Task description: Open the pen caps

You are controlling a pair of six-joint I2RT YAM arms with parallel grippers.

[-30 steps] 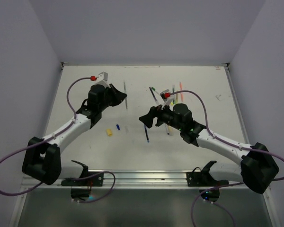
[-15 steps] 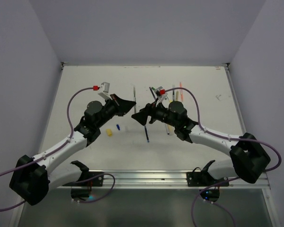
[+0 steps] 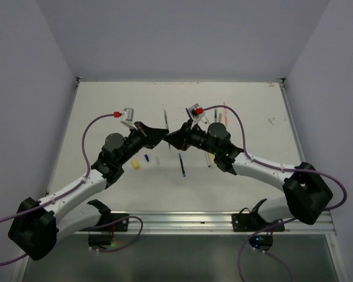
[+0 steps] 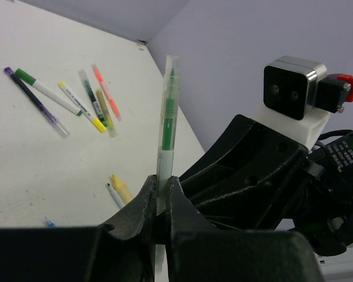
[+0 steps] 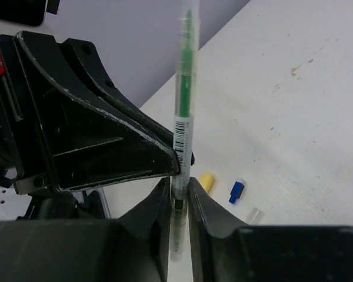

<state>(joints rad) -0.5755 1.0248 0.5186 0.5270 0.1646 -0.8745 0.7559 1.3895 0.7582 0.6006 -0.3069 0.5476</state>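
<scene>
Left arm (image 3: 88,179): stretched inward, left end effector (image 4: 160,194) clamped on green pen (image 4: 166,126)
Right arm (image 3: 259,167): mirrored, right end effector (image 5: 177,191) pinching the same pen
Caps: yellow cap (image 5: 206,181), blue cap (image 5: 236,188) loose on counter (image 3: 106,117)

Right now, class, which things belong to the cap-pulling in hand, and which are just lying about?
In hand: green pen, left fingers, right fingers.
Lying about: yellow cap, blue cap, clear cap, other pens.

Green ink, plain white bench (image 5: 306,117)
Clear pen (image 4: 166,111) with green core; yellow cap (image 5: 206,181), blue cap (image 5: 236,188), clear cap (image 5: 254,214).
</scene>
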